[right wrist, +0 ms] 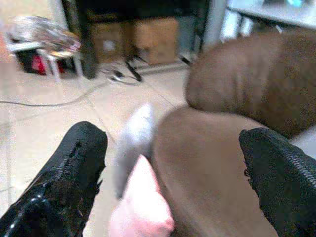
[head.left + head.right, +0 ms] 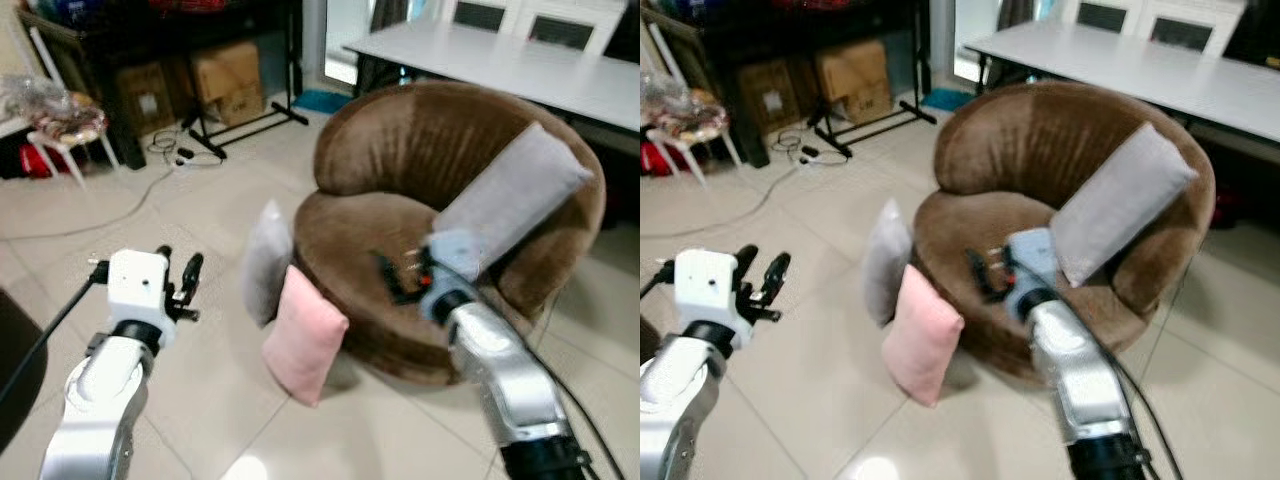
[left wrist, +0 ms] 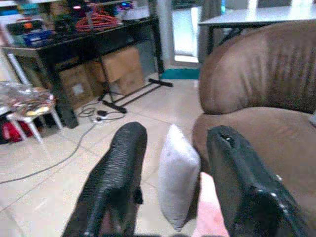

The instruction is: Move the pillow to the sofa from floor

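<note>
Pink pillow point(image 2: 304, 335) upright vs sofa point(image 2: 400, 170), long axis vertical; both grippers spread.

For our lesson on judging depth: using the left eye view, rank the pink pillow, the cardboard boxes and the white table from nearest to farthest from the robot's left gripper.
From the left gripper:
1. Pink pillow, on the floor to its right, leaning against the brown sofa.
2. Cardboard boxes, well ahead under the dark shelf.
3. White table, beyond the sofa, far right.
</note>
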### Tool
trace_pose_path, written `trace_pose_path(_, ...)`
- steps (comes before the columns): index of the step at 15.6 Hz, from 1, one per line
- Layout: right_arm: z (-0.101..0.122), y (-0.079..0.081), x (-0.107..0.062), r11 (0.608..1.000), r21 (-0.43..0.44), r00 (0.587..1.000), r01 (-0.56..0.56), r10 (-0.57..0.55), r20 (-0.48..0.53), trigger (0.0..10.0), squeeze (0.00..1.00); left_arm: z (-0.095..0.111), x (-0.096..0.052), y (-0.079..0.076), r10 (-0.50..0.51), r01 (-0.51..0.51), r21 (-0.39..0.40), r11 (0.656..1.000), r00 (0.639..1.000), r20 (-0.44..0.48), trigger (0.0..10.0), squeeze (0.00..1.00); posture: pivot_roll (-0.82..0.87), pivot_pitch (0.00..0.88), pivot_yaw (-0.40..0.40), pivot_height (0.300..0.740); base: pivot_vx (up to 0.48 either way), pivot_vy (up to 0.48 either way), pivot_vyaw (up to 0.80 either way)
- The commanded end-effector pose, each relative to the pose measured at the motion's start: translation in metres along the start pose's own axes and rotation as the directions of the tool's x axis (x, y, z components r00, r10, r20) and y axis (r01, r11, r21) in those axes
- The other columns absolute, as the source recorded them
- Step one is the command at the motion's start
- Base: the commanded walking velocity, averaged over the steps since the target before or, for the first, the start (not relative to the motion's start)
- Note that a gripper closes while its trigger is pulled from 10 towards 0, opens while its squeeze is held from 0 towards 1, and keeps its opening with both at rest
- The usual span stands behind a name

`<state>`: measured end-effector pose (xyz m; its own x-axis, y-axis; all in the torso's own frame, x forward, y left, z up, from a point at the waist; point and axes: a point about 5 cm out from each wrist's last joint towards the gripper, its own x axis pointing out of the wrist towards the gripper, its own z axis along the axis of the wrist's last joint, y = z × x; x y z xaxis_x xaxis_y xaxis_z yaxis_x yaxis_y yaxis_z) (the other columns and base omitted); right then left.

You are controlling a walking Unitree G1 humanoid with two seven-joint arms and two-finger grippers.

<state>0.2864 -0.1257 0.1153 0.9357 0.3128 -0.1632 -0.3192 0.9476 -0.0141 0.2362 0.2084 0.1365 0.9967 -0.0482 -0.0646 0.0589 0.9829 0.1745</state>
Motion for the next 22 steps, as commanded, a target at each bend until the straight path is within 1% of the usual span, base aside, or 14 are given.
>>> trace_pose_path(1,0.008,-0.007,-0.002,1.000,-0.023,0.999,0.013,-0.012,0.043,10.0,1.00,0.007,0.000,-0.002,-0.011,0.011,0.001,1.000,0.999,0.032,10.0,1.00,0.00,0.000,0.006,0.740,0.000,0.000,0.56)
trace_pose_path(2,0.009,-0.007,-0.002,1.000,-0.016,0.999,0.012,-0.011,0.053,10.0,1.00,0.009,-0.001,-0.002,-0.014,0.014,-0.002,1.000,0.999,0.042,10.0,1.00,0.01,0.000,-0.012,0.740,0.000,0.000,0.66)
trace_pose_path(3,0.007,-0.004,-0.002,1.000,0.017,0.999,-0.021,0.020,0.047,10.0,1.00,0.010,-0.001,-0.002,-0.018,0.019,-0.012,1.000,0.999,0.050,10.0,1.00,0.01,0.000,-0.012,0.740,0.000,0.000,0.73)
trace_pose_path(5,0.006,0.002,-0.003,0.998,0.019,0.997,-0.060,0.059,0.041,10.0,1.00,0.010,-0.003,-0.002,-0.018,0.019,-0.019,1.000,0.998,0.052,10.0,1.00,0.02,0.000,-0.021,0.740,0.144,0.000,0.73)
trace_pose_path(6,0.006,0.003,-0.003,0.998,0.020,0.997,-0.058,0.058,0.044,10.0,1.00,0.010,-0.003,-0.002,-0.018,0.019,-0.020,1.000,0.998,0.052,10.0,1.00,0.02,0.000,-0.021,0.740,0.296,0.000,0.73)
trace_pose_path(8,0.006,0.001,-0.001,1.000,-0.005,0.999,-0.021,0.021,0.042,10.0,1.00,0.010,-0.004,-0.002,-0.015,0.016,-0.019,1.000,0.999,0.051,10.0,1.00,0.02,0.000,-0.024,0.740,0.294,0.000,0.73)
trace_pose_path(10,0.005,0.001,-0.001,1.000,0.006,0.999,-0.028,0.028,0.030,10.0,1.00,0.010,-0.004,-0.002,-0.016,0.017,-0.017,1.000,0.999,0.049,10.0,1.00,0.03,0.000,-0.028,0.740,0.300,0.000,0.00)
trace_pose_path(13,0.002,0.000,-0.001,0.999,0.036,1.000,-0.009,0.008,0.019,10.0,1.00,0.009,-0.004,-0.001,-0.016,0.017,-0.013,1.000,0.999,0.045,10.0,1.00,0.03,0.000,-0.026,0.740,0.301,0.000,0.00)
trace_pose_path(15,0.002,0.000,-0.002,0.999,0.038,1.000,0.003,-0.004,0.022,10.0,1.00,0.008,-0.004,0.000,-0.018,0.018,-0.009,1.000,0.999,0.042,10.0,1.00,0.02,0.000,-0.024,0.740,0.304,0.000,0.00)
trace_pose_path(16,0.000,-0.002,-0.002,0.999,0.047,1.000,0.019,-0.020,0.008,10.0,1.00,0.008,-0.004,0.001,-0.018,0.018,-0.007,1.000,0.999,0.041,10.0,1.00,0.02,0.000,-0.021,0.740,0.307,0.000,0.00)
trace_pose_path(20,-0.002,-0.004,-0.002,0.998,0.055,0.999,0.034,-0.033,-0.009,10.0,1.00,0.008,-0.003,0.003,-0.020,0.020,0.001,1.000,0.999,0.038,10.0,1.00,0.02,0.000,-0.017,0.740,0.306,0.000,-0.76)
trace_pose_path(22,-0.002,-0.003,-0.003,0.998,0.047,0.999,0.034,-0.034,-0.009,10.0,1.00,0.007,-0.004,0.003,-0.024,0.024,0.005,1.000,0.999,0.036,10.0,1.00,0.02,0.000,-0.018,0.740,0.306,0.000,0.00)
